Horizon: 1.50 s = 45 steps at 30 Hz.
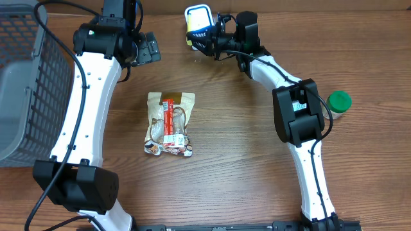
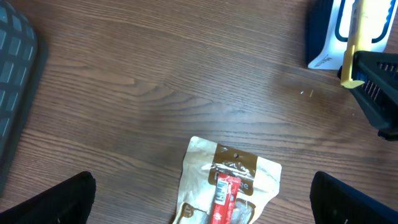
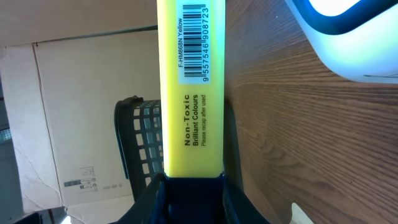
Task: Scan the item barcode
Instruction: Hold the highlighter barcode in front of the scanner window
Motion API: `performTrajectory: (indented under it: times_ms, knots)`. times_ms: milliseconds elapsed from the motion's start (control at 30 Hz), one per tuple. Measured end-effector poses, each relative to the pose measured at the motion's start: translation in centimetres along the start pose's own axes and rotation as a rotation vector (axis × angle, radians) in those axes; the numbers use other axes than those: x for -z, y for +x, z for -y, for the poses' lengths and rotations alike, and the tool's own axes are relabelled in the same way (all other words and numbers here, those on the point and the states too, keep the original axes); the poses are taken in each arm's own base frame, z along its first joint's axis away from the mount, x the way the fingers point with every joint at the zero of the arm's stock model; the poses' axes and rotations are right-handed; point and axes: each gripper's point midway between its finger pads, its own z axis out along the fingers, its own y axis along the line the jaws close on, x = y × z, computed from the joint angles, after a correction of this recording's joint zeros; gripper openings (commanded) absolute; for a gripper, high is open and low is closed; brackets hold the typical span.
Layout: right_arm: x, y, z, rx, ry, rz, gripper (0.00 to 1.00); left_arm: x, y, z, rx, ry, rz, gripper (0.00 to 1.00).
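Note:
My right gripper [image 1: 207, 40] is shut on a yellow highlighter [image 3: 191, 93], held at the left edge of the white and blue scanner [image 1: 198, 18] at the table's back. The highlighter's barcode label [image 3: 193, 42] faces the right wrist camera, with the scanner [image 3: 348, 37] to its upper right. In the left wrist view the highlighter [image 2: 354, 43] stands in front of the scanner [image 2: 339, 31]. My left gripper [image 1: 151, 46] hangs open and holds nothing, above the table to the scanner's left. Its fingers [image 2: 62, 199] stand wide apart.
The snack bag [image 1: 170, 124] with a red stick on top lies mid-table. A grey basket [image 1: 26, 83] fills the left edge. A green-capped bottle [image 1: 338, 102] stands at the right. A cardboard box [image 3: 81, 124] sits beyond the table.

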Motion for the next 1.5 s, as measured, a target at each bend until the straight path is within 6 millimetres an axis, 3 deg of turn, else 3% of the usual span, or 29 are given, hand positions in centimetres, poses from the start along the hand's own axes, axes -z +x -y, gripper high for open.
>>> performTrajectory:
  times_ms: [133,367,667,1500]
  knots:
    - [0.1,0.3,-0.8,0.003,-0.029,-0.022,0.04,0.0,0.0,0.0,0.000,0.000,0.000,1.00]
    - [2.2,0.8,-5.2,0.091,-0.175,-0.096,0.03,0.0,0.0,0.0,0.000,0.000,0.000,1.00]
    - [5.7,0.0,-4.7,0.013,-0.154,-0.168,0.03,0.0,0.0,0.0,0.000,0.000,0.000,1.00]
    - [4.8,2.6,-4.4,0.009,-0.134,-0.280,0.03,0.0,0.0,0.0,0.000,0.000,0.000,1.00]
